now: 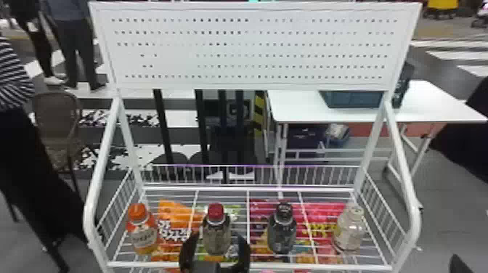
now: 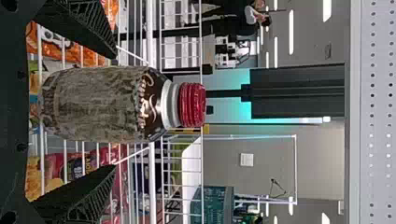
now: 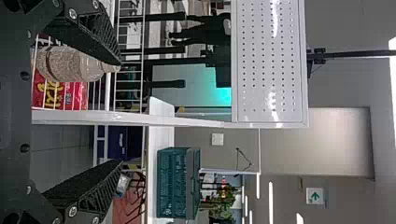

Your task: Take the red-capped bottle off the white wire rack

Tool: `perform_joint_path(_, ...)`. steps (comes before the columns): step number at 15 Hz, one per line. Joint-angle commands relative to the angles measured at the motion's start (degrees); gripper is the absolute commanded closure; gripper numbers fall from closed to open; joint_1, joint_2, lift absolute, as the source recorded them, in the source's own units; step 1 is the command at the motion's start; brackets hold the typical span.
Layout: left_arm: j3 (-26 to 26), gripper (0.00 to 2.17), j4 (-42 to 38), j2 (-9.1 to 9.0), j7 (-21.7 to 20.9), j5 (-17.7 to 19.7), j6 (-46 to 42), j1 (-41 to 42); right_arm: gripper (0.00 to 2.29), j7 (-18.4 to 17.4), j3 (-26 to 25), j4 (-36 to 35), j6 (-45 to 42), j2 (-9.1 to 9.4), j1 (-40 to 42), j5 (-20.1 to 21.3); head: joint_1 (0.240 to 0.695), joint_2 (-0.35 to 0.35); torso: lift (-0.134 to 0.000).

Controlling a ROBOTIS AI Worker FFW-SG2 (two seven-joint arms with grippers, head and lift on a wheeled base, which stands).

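Spotter: Your red-capped bottle stands upright near the front edge of the white wire rack, left of the middle. Your left claw is spread wide, one finger to each side of it, with a gap showing on both sides.

Coach: Then your step looks like settling the grasp. Centre the bottle between the fingers, check they reach far enough around its body, and close evenly so neither side nudges it first. Grip the body, not the cap.

Spotter: Mind your neighbours: the orange-capped bottle by the front left corner, the dark-capped bottle on the other side, right of the middle. Snack bags show beneath the wires.

Coach: So lift straight up before you draw back; if the base is low, it could catch the front edge and tip.

Spotter: Your right claw is wide and empty, off the rack's right side, near the clear bottle at the front right corner.

Coach: Leave that one parked; you shouldn't need it.
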Motion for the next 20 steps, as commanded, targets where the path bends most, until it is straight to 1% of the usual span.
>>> perform_joint_path(1,-0.2,0.04,3.6,-0.32,0.0,1.2,-2.4,-2.8,0.15,0.0,-0.1,-0.2,0.0,-0.22,0.3,0.0,0.499,0.0,0.0)
perform_joint_path(4,-0.3,0.05,5.9,-0.68,-1.0,3.9,-2.6,-5.4,0.15,0.0,-1.0,-0.3,0.0,-0.22,0.9,0.0,0.499,0.0,0.0)
perform_joint_path(5,-0.3,0.19,6.2,-0.68,-1.3,3.9,-2.6,-5.7,0.15,0.0,-1.1,-0.2,0.0,-0.22,1.0,0.0,0.499,0.0,0.0)
perform_joint_path(6,-0.2,0.56,6.0,-0.59,-2.4,4.0,-2.6,-5.7,0.15,0.0,-1.2,-0.1,0.0,-0.22,1.0,0.0,0.499,0.0,0.0)
perform_joint_path(7,-0.1,1.19,6.0,-0.5,-2.4,4.3,-2.4,-5.7,0.15,0.0,-1.3,0.0,0.2,-0.14,1.0,0.0,0.499,0.0,0.0)
perform_joint_path(8,-0.1,1.73,5.4,-0.41,-1.9,4.9,-2.4,-5.5,0.15,0.0,-1.3,0.1,0.2,-0.14,0.9,0.0,0.499,0.0,0.0)
perform_joint_path(9,-0.1,1.86,5.0,-0.24,-2.2,5.0,-2.4,-5.4,0.15,0.0,-1.3,0.2,0.2,-0.14,0.7,0.0,0.499,0.0,0.0)
perform_joint_path(12,-0.1,1.86,0.6,1.08,-2.4,5.0,-1.2,-3.7,0.15,0.0,-1.2,0.2,0.2,-0.22,0.3,-0.1,0.499,0.0,0.0)
perform_joint_path(13,0.2,1.86,-1.6,1.78,-2.1,5.0,-0.1,-2.7,0.15,0.0,-1.1,0.2,0.3,-0.22,0.1,-0.1,0.499,0.0,0.0)
perform_joint_path(15,0.5,1.86,-9.6,3.54,-1.5,5.0,5.9,-0.4,0.15,0.0,-1.0,0.3,0.3,-0.14,0.0,-0.1,0.499,0.0,0.0)
perform_joint_path(16,1.5,1.86,-14.8,4.51,-1.2,4.9,9.7,1.3,0.15,0.0,-1.0,0.4,0.3,-0.14,0.0,-0.1,0.499,0.0,0.0)
perform_joint_path(17,2.9,1.86,-20.5,5.39,-1.1,4.8,14.3,3.2,0.15,0.0,-0.9,0.5,0.3,-0.14,-0.1,-0.1,0.499,0.0,0.0)
perform_joint_path(18,4.4,1.86,-25.5,6.18,-1.0,4.4,16.9,5.3,0.15,0.0,-0.7,0.5,0.3,-0.14,-0.3,-0.1,0.499,0.0,0.0)
perform_joint_path(20,8.6,1.86,-34.3,7.67,-0.8,4.3,19.4,9.8,0.15,0.0,-0.5,0.6,0.3,-0.14,-0.6,-0.1,0.499,0.0,0.0)
